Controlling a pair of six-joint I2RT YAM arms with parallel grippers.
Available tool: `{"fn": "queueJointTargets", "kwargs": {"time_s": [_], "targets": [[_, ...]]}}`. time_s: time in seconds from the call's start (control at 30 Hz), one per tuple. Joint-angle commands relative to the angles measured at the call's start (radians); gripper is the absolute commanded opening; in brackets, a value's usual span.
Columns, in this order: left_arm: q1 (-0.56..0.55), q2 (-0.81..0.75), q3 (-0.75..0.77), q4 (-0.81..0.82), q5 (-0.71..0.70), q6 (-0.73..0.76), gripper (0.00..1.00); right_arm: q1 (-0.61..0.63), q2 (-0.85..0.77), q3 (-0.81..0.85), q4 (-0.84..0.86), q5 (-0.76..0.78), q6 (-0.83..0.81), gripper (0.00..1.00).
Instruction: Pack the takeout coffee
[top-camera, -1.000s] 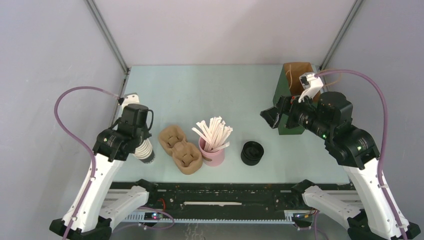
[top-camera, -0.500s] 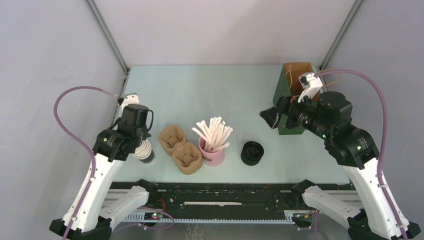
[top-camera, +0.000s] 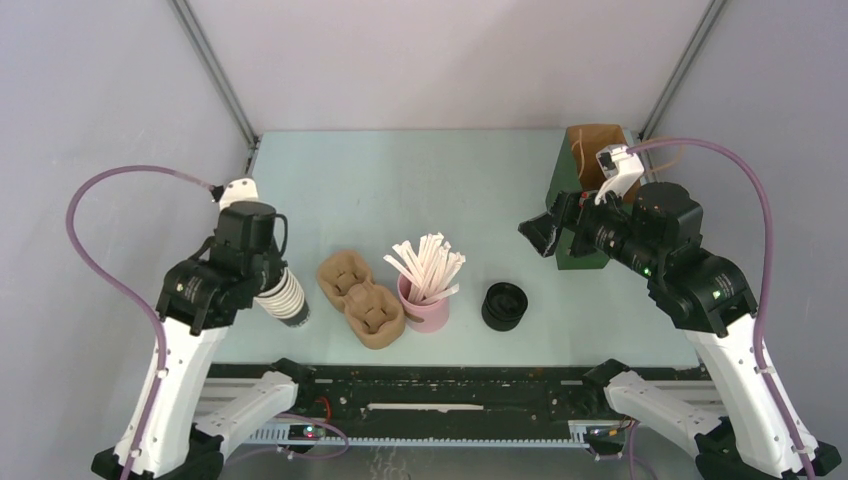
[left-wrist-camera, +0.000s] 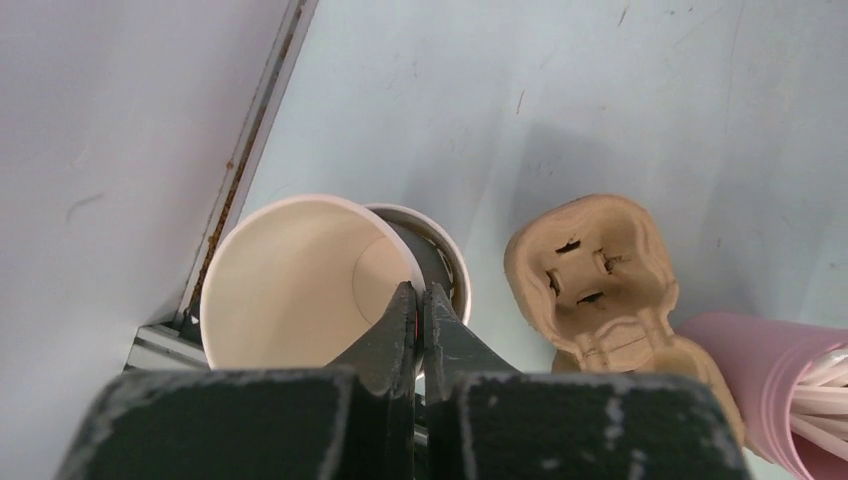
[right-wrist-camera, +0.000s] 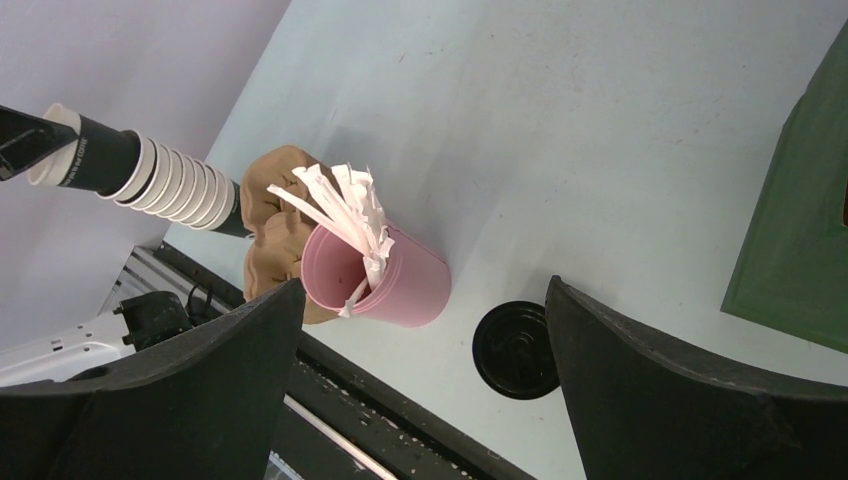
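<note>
Left gripper (left-wrist-camera: 420, 292) is clenched on the rim of the top cup (left-wrist-camera: 290, 275), black outside and cream inside, which is being drawn up out of the upright cup stack (top-camera: 285, 298) near the surface's front-left corner. No lidded takeout coffee can be made out. Right gripper (right-wrist-camera: 420, 287) hangs released near the paper bag. The pulp carrier (top-camera: 362, 298) lies between stack and holder. The paper bag (top-camera: 590, 145) stands at the far-right corner.

Cup stack (top-camera: 285, 297) leftmost, then carrier (top-camera: 362, 298), straw holder (top-camera: 432, 312), lids (top-camera: 504, 305); bag (top-camera: 585, 160) behind, right.
</note>
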Motion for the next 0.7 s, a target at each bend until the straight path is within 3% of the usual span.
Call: {"fn": "queueJointTargets", "kwargs": {"time_s": [0.0, 0.47, 0.67], "targets": [[0.005, 0.011, 0.117, -0.04, -0.028, 0.028, 0.0, 0.005, -0.004, 0.0, 0.02, -0.003, 0.01, 1.0], [0.006, 0.05, 0.522, -0.119, 0.054, 0.082, 0.0, 0.006, -0.004, 0.007, 0.031, -0.007, 0.01, 1.0], [0.006, -0.004, 0.451, 0.183, 0.352, 0.129, 0.0, 0.005, -0.008, 0.014, 0.03, -0.001, 0.01, 1.0]]}}
